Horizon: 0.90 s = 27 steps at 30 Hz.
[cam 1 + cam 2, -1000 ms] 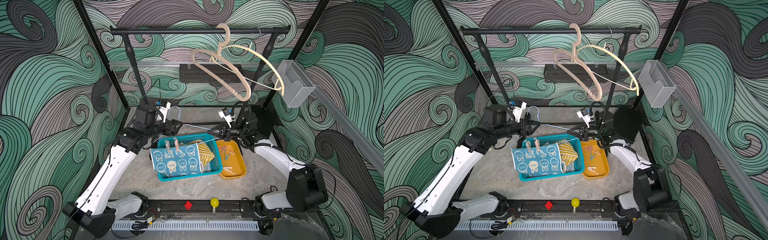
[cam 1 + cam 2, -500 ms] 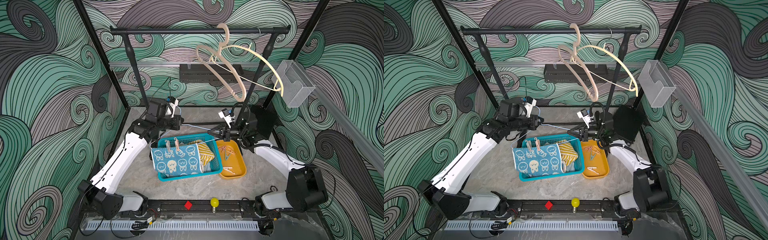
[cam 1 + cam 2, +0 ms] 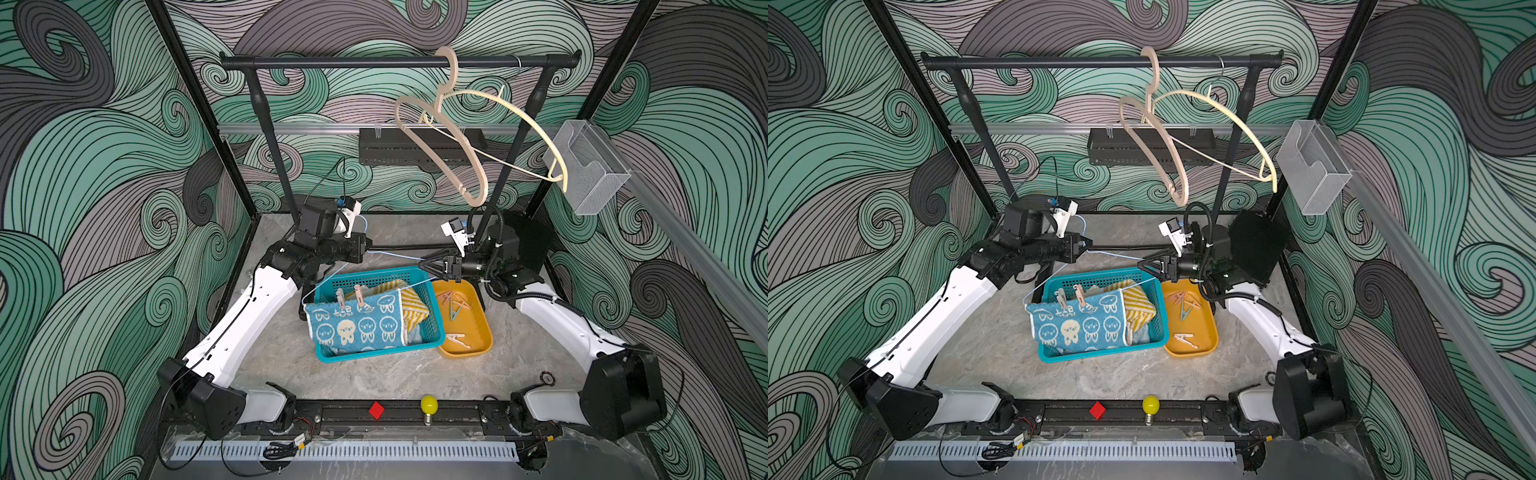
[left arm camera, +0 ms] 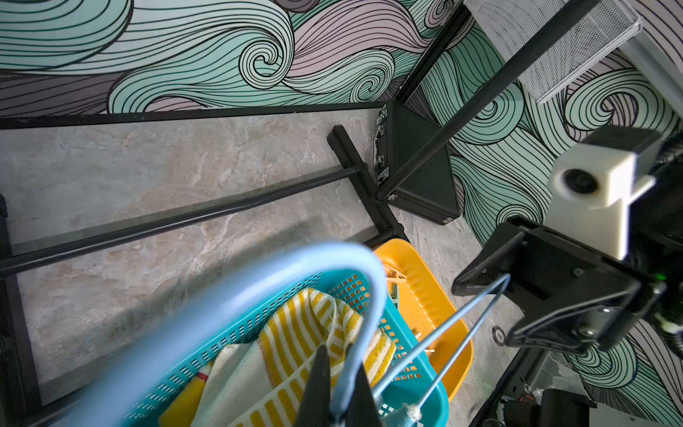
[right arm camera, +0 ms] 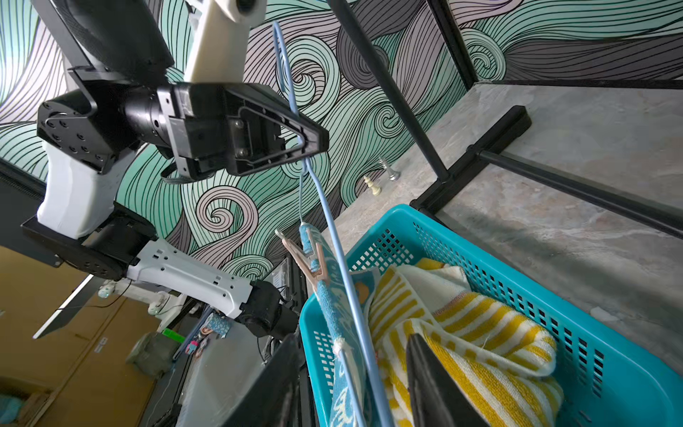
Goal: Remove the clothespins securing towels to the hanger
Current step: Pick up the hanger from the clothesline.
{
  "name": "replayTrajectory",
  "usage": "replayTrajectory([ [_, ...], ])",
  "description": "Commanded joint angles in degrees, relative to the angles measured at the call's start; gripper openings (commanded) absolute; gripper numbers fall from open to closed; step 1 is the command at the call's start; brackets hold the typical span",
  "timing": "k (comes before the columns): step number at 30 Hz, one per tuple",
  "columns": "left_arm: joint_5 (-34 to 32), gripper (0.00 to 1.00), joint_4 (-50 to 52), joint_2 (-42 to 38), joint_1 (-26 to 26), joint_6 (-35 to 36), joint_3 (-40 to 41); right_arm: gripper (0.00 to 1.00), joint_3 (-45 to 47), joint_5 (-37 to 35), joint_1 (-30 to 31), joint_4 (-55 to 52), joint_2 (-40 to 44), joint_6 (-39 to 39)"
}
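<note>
Step in hand (judged): unpegging the bunny towel (image 3: 357, 328). Two pegs remain on it, a pale clothespin (image 3: 340, 298) and a pink clothespin (image 3: 360, 296).
Where they sit: side by side, clipped over the towel's top edge onto the lower bar of the blue wire hanger (image 4: 380, 295). They are near the bar's end on the left arm's side. The towel drapes from the bar into the teal basket (image 3: 374, 276).
Peg axis: roughly upright, crossing the bar, with the pinch ends pointing up.
Hanger axis: the bar runs across the cell from one arm towards the other.
Key relation: from the right gripper (image 3: 423, 265) both pegs lie along the bar towards the left arm, and lower down.
Nearer arm: the left gripper (image 3: 365, 250) is closer to the pegs but occupied, so the pick looks like the right arm's job.
Left gripper: clamped on the hanger's neck just under the hook, carrying the hanger.
Right gripper: jaws parted. In the right wrist view the hanger's wire passes between them with a gap on either side, so it grips nothing.
Striped towel (image 3: 411, 305): loose in the basket, off the hanger.
Loose clothespins (image 3: 455, 309): in the orange tray (image 3: 484, 328), which touches the basket on the right arm's side.
</note>
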State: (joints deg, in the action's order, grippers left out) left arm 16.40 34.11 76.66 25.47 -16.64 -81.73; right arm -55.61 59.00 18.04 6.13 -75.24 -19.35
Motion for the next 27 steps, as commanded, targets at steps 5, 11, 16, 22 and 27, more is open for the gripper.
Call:
replayTrajectory([
  [5, 1.12, 0.0, -3.47, -0.03, 0.19, -0.4, 1.57, 0.58, -4.36, -11.04, -0.15, -11.77, 8.58, 5.13],
  [11, 1.79, 0.0, -3.87, 0.07, 0.28, -1.34, 2.69, 0.63, -5.61, -12.8, 0.17, -17.57, 11.65, 8.07],
  [16, 2.33, 0.0, -4.82, -0.52, 0.29, -1.26, 4.58, 0.63, -5.31, -14.71, 6.31, -22.83, 13.61, 14.77],
  [22, 7.0, 0.0, -6.97, 0.62, 0.33, -0.85, 5.86, 0.63, -3.12, -16.22, 14.39, -22.76, 11.23, 17.86],
  [27, 10.92, 0.0, -9.56, 2.02, 0.34, -0.7, 6.21, 0.62, -2.85, -13.57, 15.92, -18.79, 5.73, 17.16],
])
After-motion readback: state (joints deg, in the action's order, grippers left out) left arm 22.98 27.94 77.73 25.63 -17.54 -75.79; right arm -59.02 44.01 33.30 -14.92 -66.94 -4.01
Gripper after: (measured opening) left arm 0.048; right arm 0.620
